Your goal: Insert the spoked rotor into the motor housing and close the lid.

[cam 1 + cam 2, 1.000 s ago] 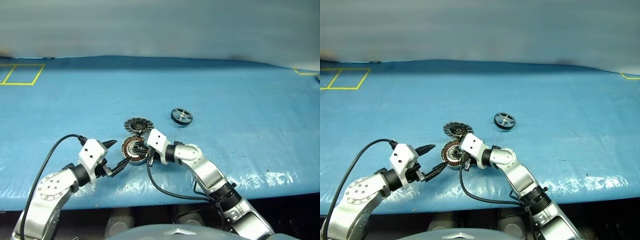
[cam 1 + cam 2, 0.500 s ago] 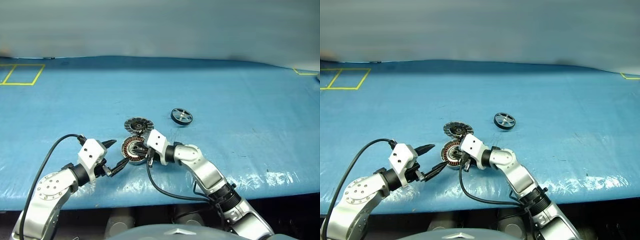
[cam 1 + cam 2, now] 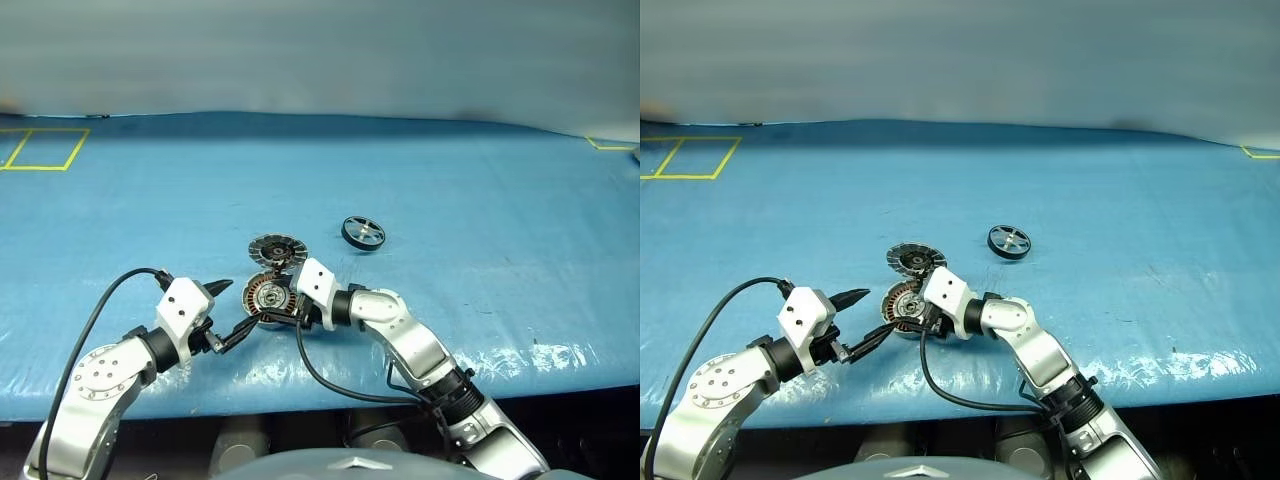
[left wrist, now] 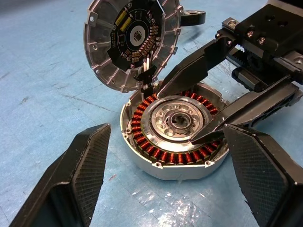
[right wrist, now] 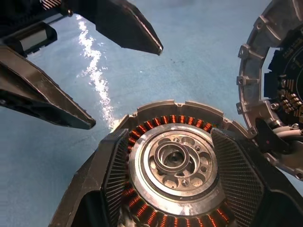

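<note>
From the head, the short round metal motor housing (image 3: pixel 267 298) with copper windings sits low and centre on the blue-covered bench (image 3: pixel 480 200), its finned silver-grey lid (image 3: pixel 277 248) lying open just above it. The black-rimmed spoked rotor (image 3: pixel 363 232) lies apart, up and right. The left gripper (image 3: pixel 228 312) stands spread beside the housing.

At the left wrist, the right gripper (image 4: pixel 206 113) has its fingers parted above the housing's hub.

At the right wrist, those fingers (image 5: pixel 234 177) flank the hub.
</note>
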Robot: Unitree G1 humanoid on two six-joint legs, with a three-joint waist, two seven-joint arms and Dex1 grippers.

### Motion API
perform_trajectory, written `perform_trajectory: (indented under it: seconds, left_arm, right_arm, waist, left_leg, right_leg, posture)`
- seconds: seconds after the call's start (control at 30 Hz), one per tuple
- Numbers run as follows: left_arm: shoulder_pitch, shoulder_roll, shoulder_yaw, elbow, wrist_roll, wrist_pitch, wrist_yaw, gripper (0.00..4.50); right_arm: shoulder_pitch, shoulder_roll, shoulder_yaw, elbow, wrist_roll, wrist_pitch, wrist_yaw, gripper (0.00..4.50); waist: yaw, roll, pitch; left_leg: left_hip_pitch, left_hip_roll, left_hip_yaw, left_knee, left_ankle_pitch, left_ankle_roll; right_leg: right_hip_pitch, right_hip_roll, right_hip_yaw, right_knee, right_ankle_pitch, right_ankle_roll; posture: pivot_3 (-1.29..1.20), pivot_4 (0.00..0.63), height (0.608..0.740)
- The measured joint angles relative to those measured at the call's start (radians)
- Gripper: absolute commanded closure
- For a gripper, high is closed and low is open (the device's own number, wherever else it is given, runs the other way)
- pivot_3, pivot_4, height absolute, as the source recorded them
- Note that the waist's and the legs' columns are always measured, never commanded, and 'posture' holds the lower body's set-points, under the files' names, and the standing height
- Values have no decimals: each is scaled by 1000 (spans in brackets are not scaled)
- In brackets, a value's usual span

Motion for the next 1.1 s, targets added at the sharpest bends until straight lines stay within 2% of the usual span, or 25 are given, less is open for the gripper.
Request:
perform_trajectory:
  seconds: [0.1,0.33,1.1]
  left_arm:
    - [0,0,0,0,0,0,-2,402]
    - [0,0,0,0,0,0,-5,402]
    - [5,0,-2,0,-6,3,-12,402]
  right_arm:
    - [3,1,-11,-10,16,-1,5,2148]
    - [4,-4,-12,-19,30,-27,31,4461]
    - [-16,-34,26,-6,-13,60,58,4461]
  waist:
    - [0,0,0]
    - [0,0,0]
    - [1,0,0]
  left_leg:
    - [0,0,0,0,0,0]
    - [0,0,0,0,0,0]
    - [0,0,0,1,0,0]
  right_leg:
    - [0,0,0,0,0,0]
    - [0,0,0,0,0,0]
    - [0,0,0,0,0,0]
  posture:
    - [0,150,740]
    - [0,150,740]
    - [0,150,740]
